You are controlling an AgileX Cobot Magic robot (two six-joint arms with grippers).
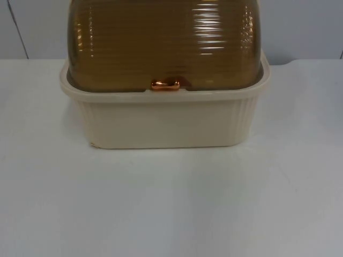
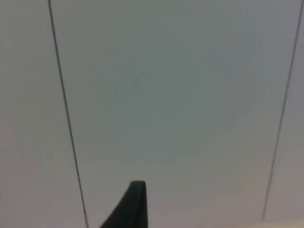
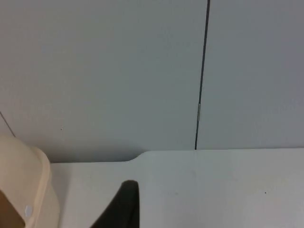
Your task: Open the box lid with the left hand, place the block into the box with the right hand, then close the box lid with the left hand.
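Note:
A cream ribbed box stands at the back middle of the white table. Its brown see-through domed lid lies down on the rim, with a copper handle at the lid's front edge. My left gripper is raised and faces the grey partition wall, away from the box. My right gripper hangs low over the table to the right of the box, whose cream corner lies beside it; it points toward the wall.
The white table stretches wide in front of the box and on both sides of it. The grey partition wall rises right behind the box, with dark vertical seams.

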